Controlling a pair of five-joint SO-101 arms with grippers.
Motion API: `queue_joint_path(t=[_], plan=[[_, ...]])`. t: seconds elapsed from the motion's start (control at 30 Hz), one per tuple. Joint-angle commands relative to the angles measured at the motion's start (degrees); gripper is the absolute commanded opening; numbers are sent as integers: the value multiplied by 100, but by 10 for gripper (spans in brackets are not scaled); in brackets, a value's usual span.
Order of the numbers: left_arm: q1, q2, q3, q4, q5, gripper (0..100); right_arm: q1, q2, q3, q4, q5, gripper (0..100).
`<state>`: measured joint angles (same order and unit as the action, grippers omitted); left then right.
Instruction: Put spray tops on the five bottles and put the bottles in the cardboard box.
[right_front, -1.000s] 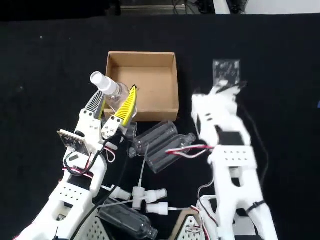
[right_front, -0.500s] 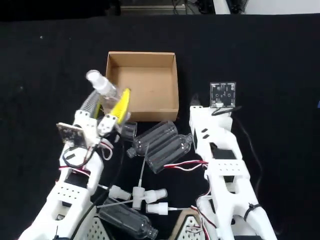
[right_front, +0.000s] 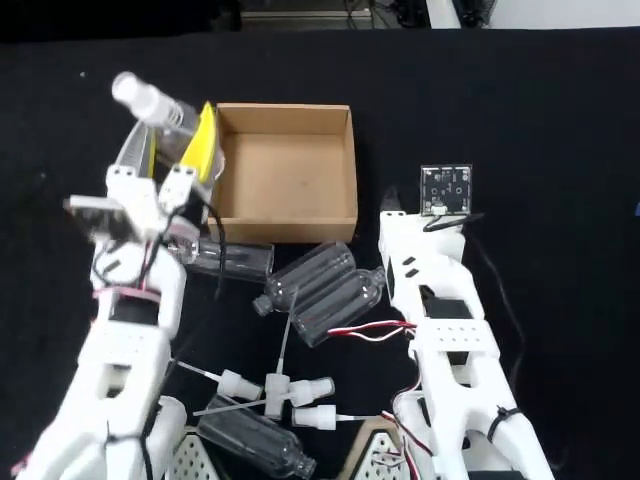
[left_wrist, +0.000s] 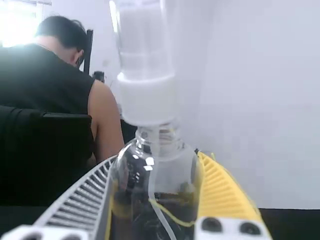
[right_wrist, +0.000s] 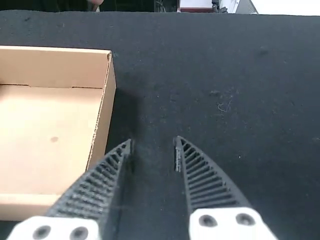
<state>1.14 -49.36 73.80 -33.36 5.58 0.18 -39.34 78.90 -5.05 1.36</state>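
The left tool (right_front: 170, 135) is clamped round the belly of a bottle (right_front: 152, 100) that wears its spray top (left_wrist: 147, 100) — grey finger on one side, yellow on the other. It holds the bottle high, cap end up and leaning toward the table's left edge, just outside the left wall of the cardboard box (right_front: 352, 170). By my reckoning this is still the capping step for the first bottle. What it wants next is a steady hold while the right tool comes across to fasten the spray top.

The left arm (right_front: 130, 330) reaches up from the near-left corner, wrist cocked high. The right arm (right_front: 440, 300) lies straight out from the near edge. The right tool (right_wrist: 152, 145) is partly open and empty, low over the table (right_wrist: 240, 75) beside the box's right wall.

Four bare bottles (right_front: 305, 275) and loose spray tops (right_front: 280, 390) lie between the box and the near edge.
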Motion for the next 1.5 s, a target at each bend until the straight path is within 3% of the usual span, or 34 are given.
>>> queue_joint_path(t=[0.0, 0.17, 0.3, 0.53, 0.73, 0.8, 0.93, 1.03, 1.13, 1.3, 1.47], plan=[[-75, 1495, -1165, -185, -9, 36, -431, -40, -154, 123, -35, 132], [-75, 2479, -1121, -1407, -9, 36, -765, -4, -822, 1160, -563, 279], [-22, 2699, -927, -2031, -9, 36, -791, 681, -1464, 1204, -985, 289], [-66, 2690, -585, -2127, -9, 36, -879, 3099, -3160, 1248, -1002, 289], [-57, 2725, -382, -2127, 0, 36, -914, 4101, -3758, 1257, -958, 286], [-66, 2681, -277, -2136, 0, 36, -870, 4312, -3890, 1257, -941, 237], [-66, 2690, -110, -2136, 0, 36, -897, 4593, -4251, 1802, 18, 6], [-66, 2681, -22, -2136, 0, 36, -888, 4734, -4901, 3182, 651, 40], [-75, 2681, -13, -2136, 0, 36, -800, 4857, -5499, 4466, 941, 10], [-75, 2681, 22, -2136, 9, 36, -765, 4848, -5341, 4589, 1978, 10], [-75, 2681, 31, -2136, 0, 36, -993, 4664, -4989, 4563, 2470, 10]])
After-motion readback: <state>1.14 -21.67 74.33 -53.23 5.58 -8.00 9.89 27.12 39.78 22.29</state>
